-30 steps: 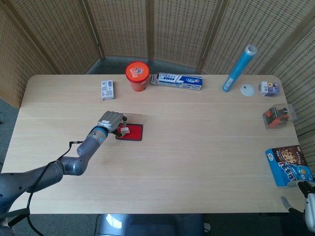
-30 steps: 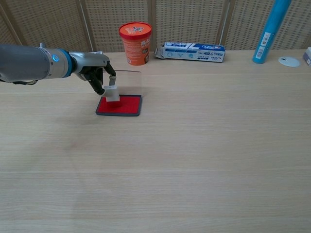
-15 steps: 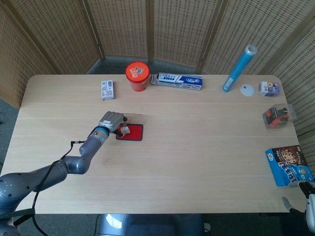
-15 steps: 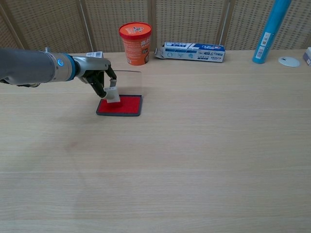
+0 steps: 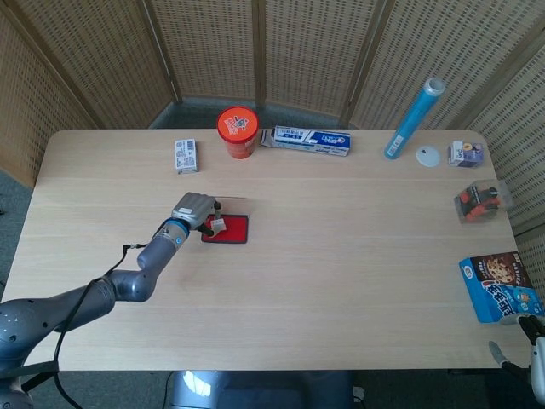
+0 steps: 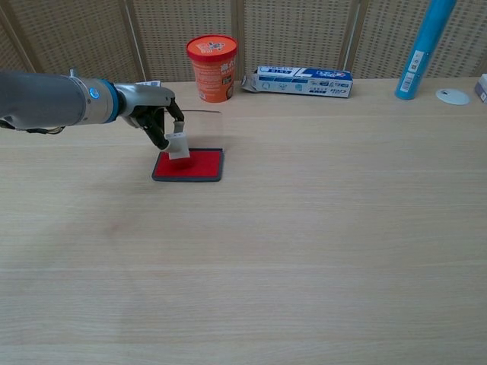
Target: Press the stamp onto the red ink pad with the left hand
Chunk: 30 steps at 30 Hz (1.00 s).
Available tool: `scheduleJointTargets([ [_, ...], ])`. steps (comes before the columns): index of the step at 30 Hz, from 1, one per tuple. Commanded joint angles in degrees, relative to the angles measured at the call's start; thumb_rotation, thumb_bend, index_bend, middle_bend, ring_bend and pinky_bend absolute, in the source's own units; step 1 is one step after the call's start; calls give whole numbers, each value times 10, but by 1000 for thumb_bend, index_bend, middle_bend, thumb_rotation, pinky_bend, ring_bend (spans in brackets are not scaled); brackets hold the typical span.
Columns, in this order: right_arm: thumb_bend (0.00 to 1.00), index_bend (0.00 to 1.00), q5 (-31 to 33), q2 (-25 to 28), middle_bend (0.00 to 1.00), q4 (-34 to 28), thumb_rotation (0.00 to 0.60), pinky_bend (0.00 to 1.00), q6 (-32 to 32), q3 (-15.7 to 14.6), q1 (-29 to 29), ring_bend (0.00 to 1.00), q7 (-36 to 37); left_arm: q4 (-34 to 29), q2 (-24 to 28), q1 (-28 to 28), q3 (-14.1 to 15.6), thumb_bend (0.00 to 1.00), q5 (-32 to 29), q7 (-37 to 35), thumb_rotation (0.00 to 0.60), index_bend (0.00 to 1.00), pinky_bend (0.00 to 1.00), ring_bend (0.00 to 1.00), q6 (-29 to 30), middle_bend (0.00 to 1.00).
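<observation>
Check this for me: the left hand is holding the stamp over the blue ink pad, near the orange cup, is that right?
Not quite. The ink pad is red, not blue, as the chest view shows plainly. The rest holds: the left hand grips the stamp at the pad's left part, with the orange cup standing behind it on the table.

Left hand point(image 6: 156, 114) holds the stamp point(image 6: 179, 147) down on the ink pad point(image 6: 189, 166), left of bench point(image 6: 304, 243) centre; cup point(image 6: 212, 67) and box point(image 6: 302, 80) behind.
</observation>
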Motion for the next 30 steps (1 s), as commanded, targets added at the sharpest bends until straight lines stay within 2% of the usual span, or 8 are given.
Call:
scheduleJointTargets([
  [1,237,445,-1,0,434,0,594,151,1,0,0,359,1,-39,26,6,-10,360,10,-10,555,654,1000,1000,16,1000],
  [10,236,445,-9,-7,435,7,592,151,-5,-1,6,358,12,-204,126,51,3,345,73,-25,548,655,1000,1000,68,1000],
  [17,237,445,-16,-14,436,18,592,151,-13,-4,13,359,23,-306,184,102,33,341,137,-21,534,654,1000,1000,137,1000],
  [24,237,445,-22,-17,436,28,589,151,-16,-6,17,359,37,-340,199,142,64,334,178,-9,519,655,1000,1000,181,1000],
  [30,236,445,-22,-18,436,35,591,151,-13,-8,16,358,46,-332,187,157,74,333,183,-10,517,654,1000,1000,182,1000],
])
